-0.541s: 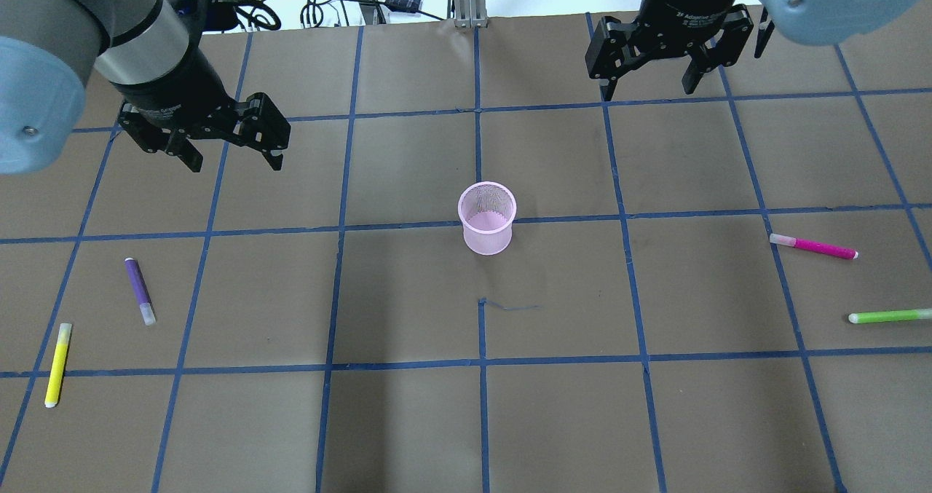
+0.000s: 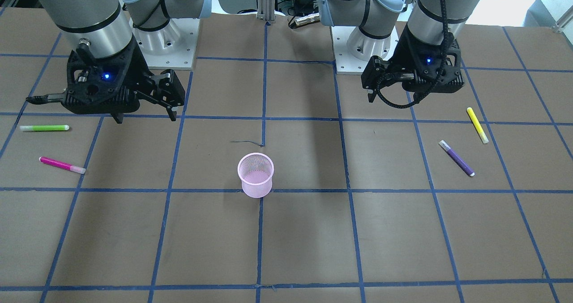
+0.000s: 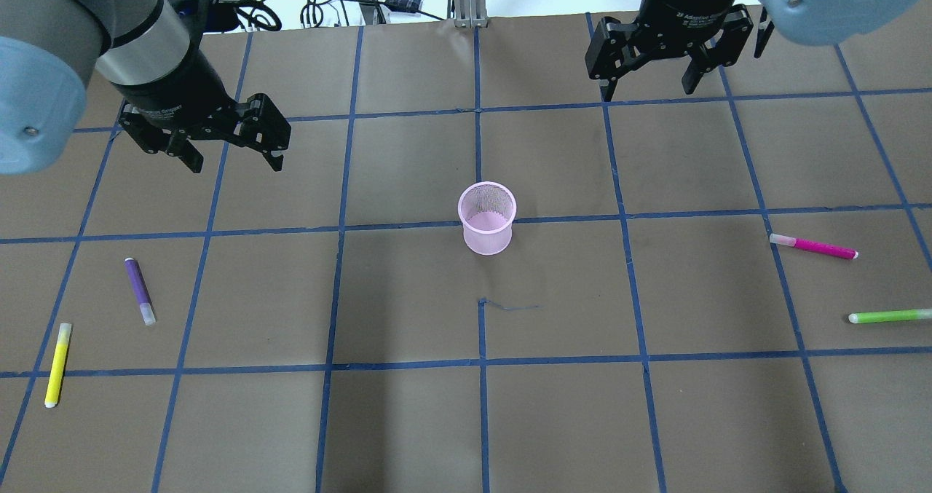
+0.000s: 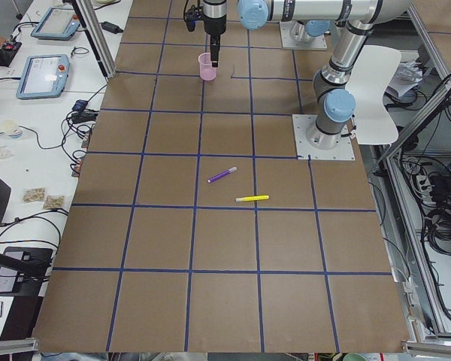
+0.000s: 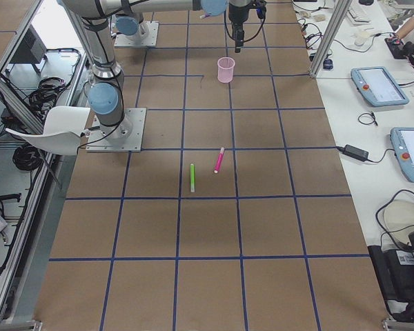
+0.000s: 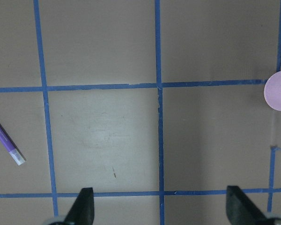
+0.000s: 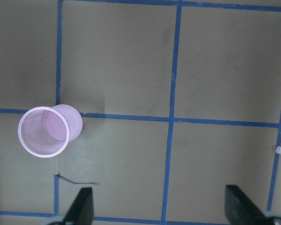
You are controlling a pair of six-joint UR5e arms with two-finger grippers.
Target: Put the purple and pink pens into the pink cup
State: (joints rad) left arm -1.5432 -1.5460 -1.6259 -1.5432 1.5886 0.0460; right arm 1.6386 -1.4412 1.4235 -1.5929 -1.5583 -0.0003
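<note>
The pink mesh cup (image 3: 487,218) stands upright in the middle of the table; it also shows in the front view (image 2: 255,175) and the right wrist view (image 7: 49,130). The purple pen (image 3: 139,290) lies flat at the left, below my left gripper (image 3: 234,159), which is open and empty above the table. The left wrist view shows the purple pen (image 6: 7,139) at its left edge. The pink pen (image 3: 813,246) lies flat at the right. My right gripper (image 3: 646,89) is open and empty near the far edge, well away from the pink pen.
A yellow pen (image 3: 57,364) lies left of the purple pen. A green pen (image 3: 890,316) lies at the right edge, nearer me than the pink pen. Cables (image 3: 306,5) sit beyond the table's far edge. Blue tape lines grid the brown surface.
Neither gripper has moved. The cup and the pens have not moved.
</note>
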